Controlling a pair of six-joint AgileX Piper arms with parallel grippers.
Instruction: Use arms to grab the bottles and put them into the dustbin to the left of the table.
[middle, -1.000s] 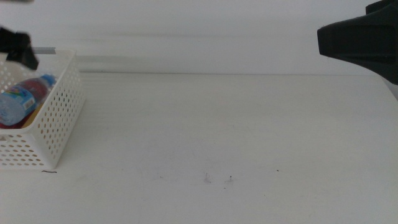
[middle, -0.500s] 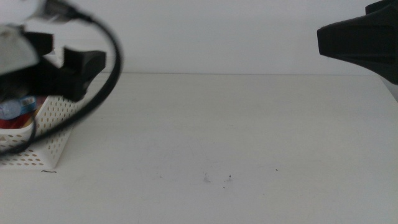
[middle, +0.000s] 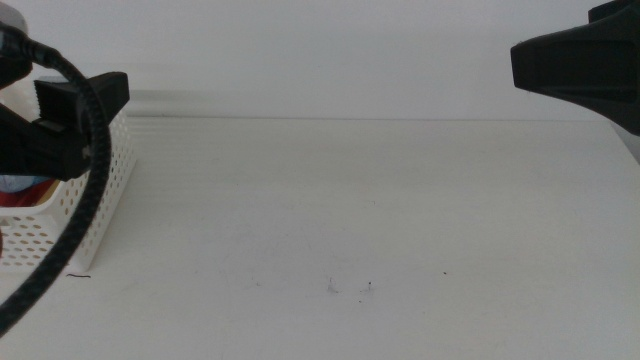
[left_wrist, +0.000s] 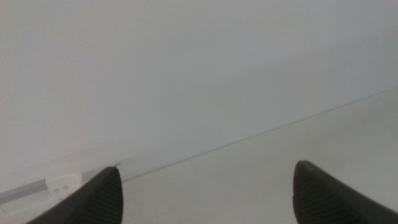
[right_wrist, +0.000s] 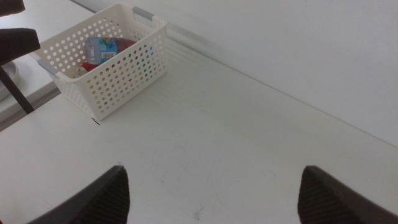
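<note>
The white perforated dustbin (right_wrist: 118, 68) stands at the table's left end, and in the middle view the dustbin (middle: 95, 215) is partly covered. Inside it lie a clear water bottle (right_wrist: 101, 46) with a blue label and a red can (right_wrist: 127, 43). My left arm (middle: 60, 130) with its black cable hangs in front of the dustbin and hides most of its contents. My left gripper (left_wrist: 207, 167) is open and empty, facing the wall and the table's far edge. My right gripper (right_wrist: 214, 168) is open and empty, high above the table (right_wrist: 224, 155). My right arm (middle: 575, 60) sits at the upper right.
The white table (middle: 350, 200) carries only a few tiny dark specks (middle: 368, 288) near the front middle. A grey handle strip (right_wrist: 142, 12) sits on the dustbin's far rim. A plain white wall runs behind the table.
My left arm swung into view over the dustbin, then pulled back leftward; it now hides the bottles that showed in the dustbin a second ago. The right arm has not moved.
</note>
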